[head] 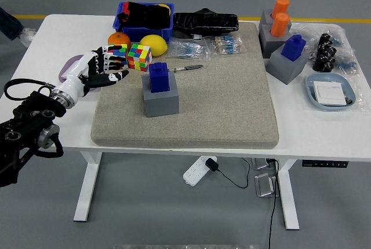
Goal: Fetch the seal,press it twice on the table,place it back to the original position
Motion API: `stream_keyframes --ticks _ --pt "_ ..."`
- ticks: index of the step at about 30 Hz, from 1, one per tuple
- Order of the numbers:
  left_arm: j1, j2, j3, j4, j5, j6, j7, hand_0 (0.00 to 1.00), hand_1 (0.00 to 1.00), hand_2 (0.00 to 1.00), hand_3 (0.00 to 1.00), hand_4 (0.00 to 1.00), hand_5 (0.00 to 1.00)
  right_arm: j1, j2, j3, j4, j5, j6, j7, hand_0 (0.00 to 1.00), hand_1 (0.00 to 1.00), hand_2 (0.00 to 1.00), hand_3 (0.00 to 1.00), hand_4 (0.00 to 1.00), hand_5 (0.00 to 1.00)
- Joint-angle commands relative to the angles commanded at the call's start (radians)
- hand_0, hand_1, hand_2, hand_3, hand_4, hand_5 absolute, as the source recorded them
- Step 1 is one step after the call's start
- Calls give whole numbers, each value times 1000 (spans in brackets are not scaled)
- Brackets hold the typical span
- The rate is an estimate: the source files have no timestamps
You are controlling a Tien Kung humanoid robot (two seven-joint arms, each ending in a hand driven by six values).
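Left hand point(104, 68) at left of frame, fingers spread wide, empty, seemingly hovering over the mat point(232, 104). Blue seal point(158, 77) upright in grey holder point(160, 100), centre-left, just right of the fingertips.

One white rectangular table point(174, 145). One beige rectangular felt mat point(232, 104). Two blue block-shaped seals: one point(159, 77) on a grey cube base, one point(293, 47) on a second grey base. Four grey bases in total point(161, 102), point(286, 67), point(268, 36). Two orange cylindrical seals point(280, 21). Two multicoloured puzzle cubes point(139, 57). One orange round fruit point(119, 39). One yellow round fruit point(153, 44). One blue plastic bin point(143, 31). One pale blue oval dish point(330, 91). One pen point(186, 68). One robot hand point(104, 68).
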Motion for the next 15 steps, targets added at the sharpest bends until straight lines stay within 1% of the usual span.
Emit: stream_keyframes --ticks 2,4,9,15 --pt "-1 -4 0 0 -1 0 1 697 672 660 834 813 2 0 0 0 1 1 0 0 757 668 646 611 753 488" --pt "-9 -23 0 2 -3 0 3 700 672 660 834 813 2 1 1 -4 1 2 0 0 758 669 646 611 753 488" --pt "-15 -52 -8 1 -4 -3 10 700 672 660 834 813 2 2 3 -5 2 3 0 0 758 669 646 611 753 488" --pt "-18 -66 -18 -3 -5 -7 15 700 674 660 835 815 2 1 4 -5 1 3 1 1 758 668 646 610 753 488"
